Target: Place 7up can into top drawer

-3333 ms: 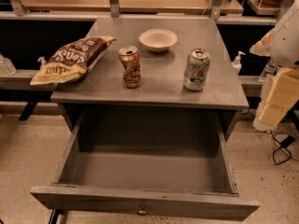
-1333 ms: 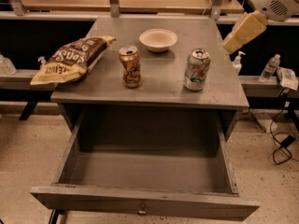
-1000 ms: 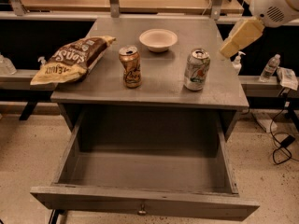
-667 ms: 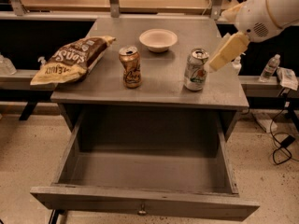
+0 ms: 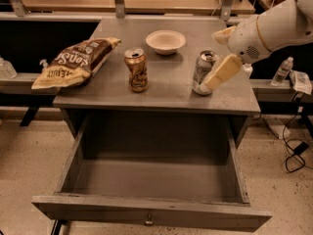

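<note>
The 7up can (image 5: 201,70), silvery-white with a silver top, stands upright on the right side of the grey cabinet top (image 5: 171,89). My gripper (image 5: 212,60) reaches in from the right at the can. One cream finger (image 5: 221,72) lies against the can's right front side and the other (image 5: 222,34) shows behind it. The fingers are spread apart, not closed on the can. The top drawer (image 5: 98,207) is pulled wide open below the cabinet top. Its inside is bare and a small round knob (image 5: 148,223) sits on its front panel.
An orange-gold can (image 5: 137,70) stands left of centre on the top, a white bowl (image 5: 165,41) behind it, a brown chip bag (image 5: 73,62) at the left edge. A water bottle (image 5: 283,71) and floor cables (image 5: 293,155) are to the right.
My arm has swung from higher up at the right, down and left onto the cabinet top, reaching the 7up can. The can and drawer have not moved.
</note>
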Tool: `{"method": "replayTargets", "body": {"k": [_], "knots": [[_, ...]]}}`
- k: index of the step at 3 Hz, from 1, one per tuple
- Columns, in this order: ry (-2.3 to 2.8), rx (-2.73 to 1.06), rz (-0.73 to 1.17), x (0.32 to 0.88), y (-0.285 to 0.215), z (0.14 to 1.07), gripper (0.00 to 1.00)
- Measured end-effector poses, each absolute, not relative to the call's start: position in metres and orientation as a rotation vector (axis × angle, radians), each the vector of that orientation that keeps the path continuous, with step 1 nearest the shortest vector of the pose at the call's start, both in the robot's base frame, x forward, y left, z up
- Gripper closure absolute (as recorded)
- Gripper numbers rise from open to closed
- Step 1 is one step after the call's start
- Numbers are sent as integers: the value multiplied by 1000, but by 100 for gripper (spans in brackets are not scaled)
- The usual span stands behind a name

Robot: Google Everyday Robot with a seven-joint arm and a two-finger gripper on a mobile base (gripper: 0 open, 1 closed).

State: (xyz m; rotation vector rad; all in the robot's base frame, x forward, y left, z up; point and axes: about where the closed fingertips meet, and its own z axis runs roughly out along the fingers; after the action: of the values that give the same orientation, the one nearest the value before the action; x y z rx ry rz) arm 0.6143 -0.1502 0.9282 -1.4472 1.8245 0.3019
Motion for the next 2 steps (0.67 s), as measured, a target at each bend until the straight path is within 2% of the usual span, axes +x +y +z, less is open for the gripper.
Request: {"method": "replayTargets", "body": {"k": [1,2], "knots": [[1814,-1445,307,623,-142,918,0],[1809,-1447,332,626,-134,910,15]]}}
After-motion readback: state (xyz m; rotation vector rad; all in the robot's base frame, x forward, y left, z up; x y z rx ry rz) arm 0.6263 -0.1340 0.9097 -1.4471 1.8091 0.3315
